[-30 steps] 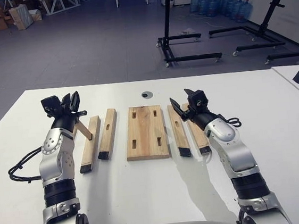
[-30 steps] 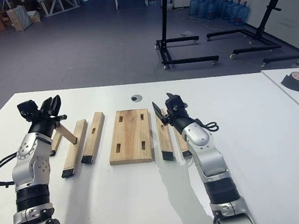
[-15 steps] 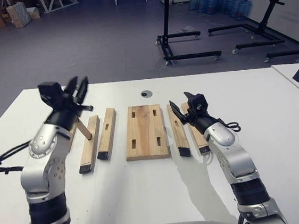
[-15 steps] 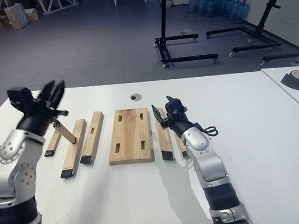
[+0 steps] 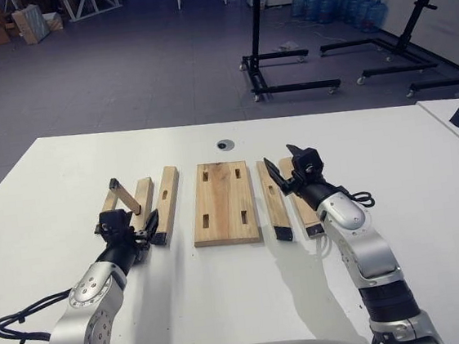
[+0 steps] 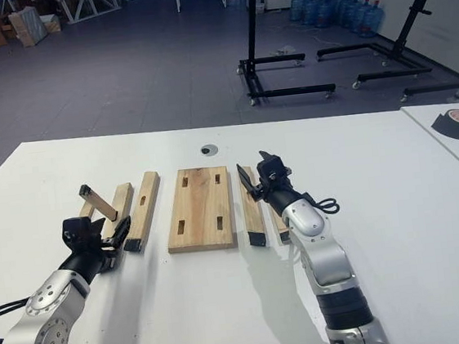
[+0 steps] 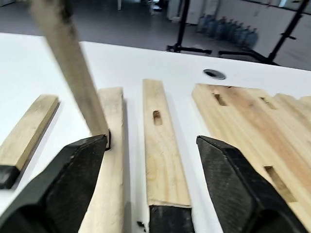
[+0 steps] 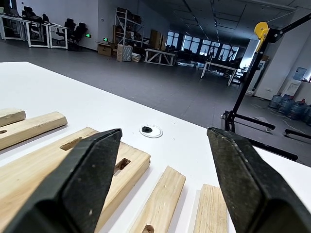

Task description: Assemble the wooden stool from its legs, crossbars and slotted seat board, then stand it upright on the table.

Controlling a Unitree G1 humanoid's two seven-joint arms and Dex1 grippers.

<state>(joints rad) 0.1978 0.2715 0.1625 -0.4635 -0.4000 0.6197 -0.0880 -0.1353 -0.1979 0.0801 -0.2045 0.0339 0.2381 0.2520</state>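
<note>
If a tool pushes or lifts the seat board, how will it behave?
Seat board looks like solid wood: probably stiff. It lies flat on the table, so should slide, not roll. Its low edge may be hard to grip.

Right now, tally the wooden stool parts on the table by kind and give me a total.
legs: 4
crossbars: 2 (one stuck tilted in a leg, one lying flat)
seat board: 1
Total: 7

Seat board (image 5: 224, 202) centred on table (image 5: 433, 233), left legs (image 5: 167, 201) alongside, right legs (image 5: 274, 202) alongside
</note>
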